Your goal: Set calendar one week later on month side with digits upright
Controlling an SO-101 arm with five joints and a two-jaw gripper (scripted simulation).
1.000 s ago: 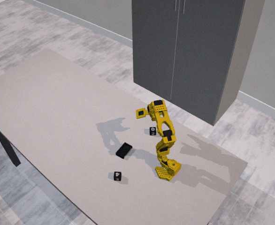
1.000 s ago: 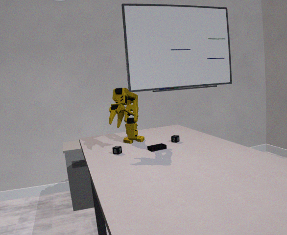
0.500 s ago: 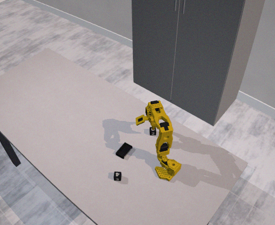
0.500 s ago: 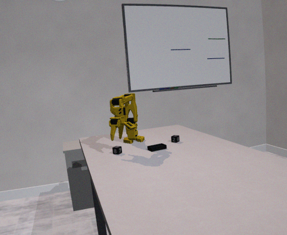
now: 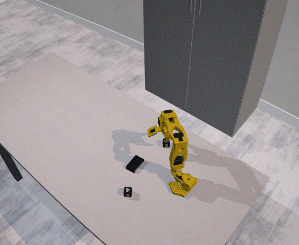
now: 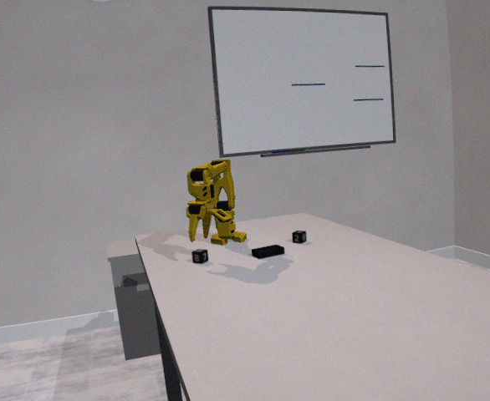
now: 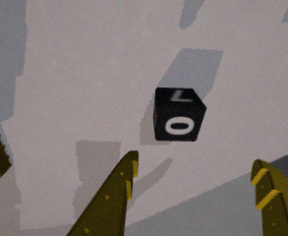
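The black tray (image 5: 134, 163) lies flat on the table with no cube in it; it also shows in the exterior view (image 6: 267, 251). One black digit cube (image 5: 166, 143) stands on the table near the far edge, by the arm. In the wrist view this cube (image 7: 179, 115) shows a 0 and a 7. My gripper (image 7: 193, 197) hangs just above it, open and empty, with the fingers apart from the cube. The gripper also shows in the top and exterior views (image 5: 167, 139) (image 6: 198, 235). The other cube (image 5: 127, 191) stands alone on the table, on the tray's other side.
The arm's base (image 5: 182, 184) stands near the table's end. A tall grey cabinet (image 5: 202, 57) stands beyond the far table edge. A whiteboard (image 6: 301, 79) hangs on the wall.
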